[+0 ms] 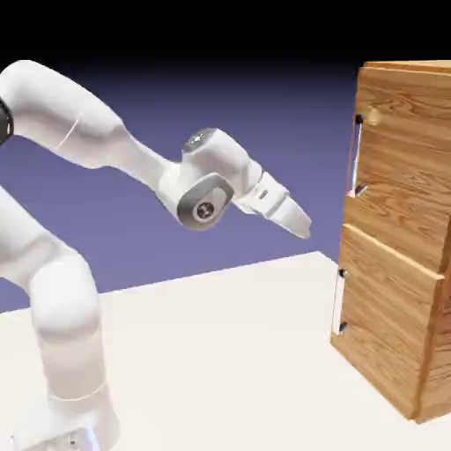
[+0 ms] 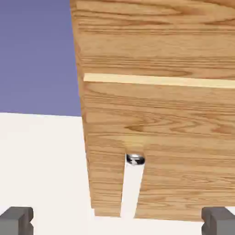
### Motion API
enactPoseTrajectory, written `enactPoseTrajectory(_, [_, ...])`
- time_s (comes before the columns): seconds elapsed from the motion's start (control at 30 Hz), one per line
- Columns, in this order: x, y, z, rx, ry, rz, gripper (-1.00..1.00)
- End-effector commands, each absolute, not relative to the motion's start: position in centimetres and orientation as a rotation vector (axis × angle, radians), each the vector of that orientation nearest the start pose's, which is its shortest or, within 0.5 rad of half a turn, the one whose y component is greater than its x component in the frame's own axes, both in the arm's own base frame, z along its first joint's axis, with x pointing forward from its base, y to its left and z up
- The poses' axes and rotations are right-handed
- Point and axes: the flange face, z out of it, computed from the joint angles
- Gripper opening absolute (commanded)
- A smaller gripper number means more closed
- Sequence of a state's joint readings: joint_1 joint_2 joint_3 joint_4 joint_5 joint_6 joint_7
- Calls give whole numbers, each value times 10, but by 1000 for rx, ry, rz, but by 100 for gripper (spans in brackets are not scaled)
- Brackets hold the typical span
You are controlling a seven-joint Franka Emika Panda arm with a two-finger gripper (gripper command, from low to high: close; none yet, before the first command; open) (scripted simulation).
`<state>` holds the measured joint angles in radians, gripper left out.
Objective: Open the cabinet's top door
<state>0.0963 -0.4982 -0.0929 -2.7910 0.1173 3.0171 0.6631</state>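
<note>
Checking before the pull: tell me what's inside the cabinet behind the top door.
Nothing inside shows. The top door looks shut against the cabinet, so its wood panel covers the interior. Only its silver handle shows in front; the gripper hangs apart from it.

Exterior view: fixed camera beside me, side-on, roughly at elbow height. My arm rises from lower left, reaches right toward cabinet (image 1: 401, 238) at right edge. Wide framing: most of the arm, desk (image 1: 220, 352), both cabinet doors visible.

Hand view: camera on my hand, looks along end effector (image 2: 117, 220), my fingertips (image 2: 18, 219) at bottom corners. Faces cabinet front, nearer than exterior view; wood fills upper right, lower door's white handle (image 2: 132, 190) near centre bottom.

Shared: cabinet front, white handle (image 1: 338, 304), desk, backdrop.
</note>
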Motion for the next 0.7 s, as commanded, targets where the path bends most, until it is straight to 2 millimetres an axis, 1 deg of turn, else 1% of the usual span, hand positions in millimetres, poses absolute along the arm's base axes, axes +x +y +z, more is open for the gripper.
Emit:
enactPoseTrajectory(0.0, [405, -11, 425, -2465, 1032, -850, 100])
enactPoseTrajectory(0.2, [421, -32, 361, -2442, 1163, -575, 100])
enactPoseTrajectory(0.43, [424, -54, 289, -2422, 1314, -343, 100])
enactPoseTrajectory(0.57, [420, -67, 256, -2413, 1398, -271, 100])
enactPoseTrajectory(0.67, [417, -78, 238, -2407, 1457, -251, 100])
